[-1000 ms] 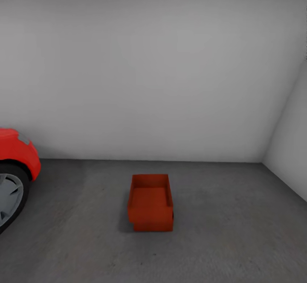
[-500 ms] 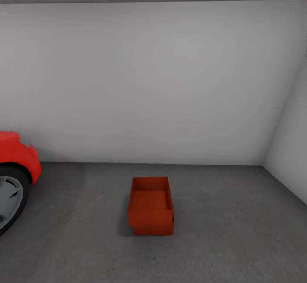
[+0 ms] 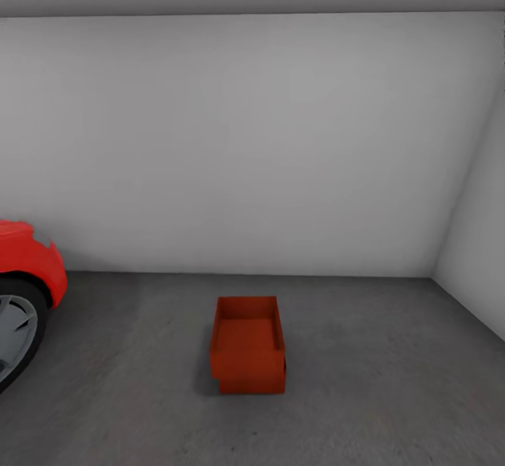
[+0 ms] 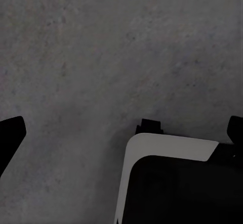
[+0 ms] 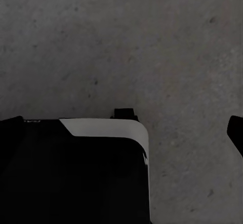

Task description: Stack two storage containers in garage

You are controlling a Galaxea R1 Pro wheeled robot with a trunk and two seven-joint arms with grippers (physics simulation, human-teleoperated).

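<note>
The garage wall [image 3: 252, 143] was bare, and the red car [image 3: 24, 269] sat off left. Two orange bins [image 3: 248, 345] stood stacked on the concrete floor [image 3: 386, 382], the top one looked empty. Both grippers [image 4: 121, 133] [image 5: 126, 128] were spread open, holding nothing.

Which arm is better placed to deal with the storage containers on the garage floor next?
Right, only marginally. The storage containers sit almost centred ahead on the floor, the left gripper and right gripper both hang open and empty over concrete, and the red car crowds the left side.
</note>
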